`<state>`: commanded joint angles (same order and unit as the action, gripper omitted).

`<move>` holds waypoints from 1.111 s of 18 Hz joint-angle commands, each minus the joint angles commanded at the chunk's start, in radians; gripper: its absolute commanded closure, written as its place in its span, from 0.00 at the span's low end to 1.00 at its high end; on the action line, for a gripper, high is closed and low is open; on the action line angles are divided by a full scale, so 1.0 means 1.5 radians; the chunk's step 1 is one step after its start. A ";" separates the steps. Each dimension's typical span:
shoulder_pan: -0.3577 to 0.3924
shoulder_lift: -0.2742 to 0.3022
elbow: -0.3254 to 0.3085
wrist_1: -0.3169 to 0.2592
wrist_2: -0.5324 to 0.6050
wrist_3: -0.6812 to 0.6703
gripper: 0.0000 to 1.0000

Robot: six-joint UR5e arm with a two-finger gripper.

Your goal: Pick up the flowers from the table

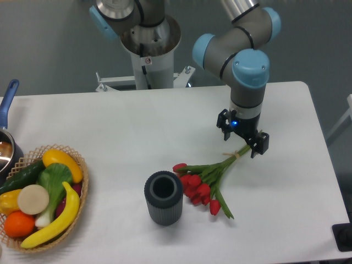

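Note:
The flowers (202,184) are a small bunch of red tulips with green stems. They lie on the white table (137,126) right of centre, blossoms toward the front left, and a pale band (234,155) ties the stems. My gripper (242,140) points straight down over the stem ends, which run in under it. The fingertips are wide apart and well above the table, so they do not press on the stems. The blossoms rest on the table.
A dark ribbed cylindrical vase (163,197) stands upright just left of the blossoms. A wicker basket of fruit and vegetables (41,198) sits at the front left. A pot with a blue handle (6,118) is at the left edge.

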<state>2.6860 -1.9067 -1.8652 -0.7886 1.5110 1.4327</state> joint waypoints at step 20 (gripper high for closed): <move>-0.024 -0.071 -0.013 0.011 -0.008 -0.016 0.00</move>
<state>2.6507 -2.0126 -1.8853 -0.7717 1.4987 1.4082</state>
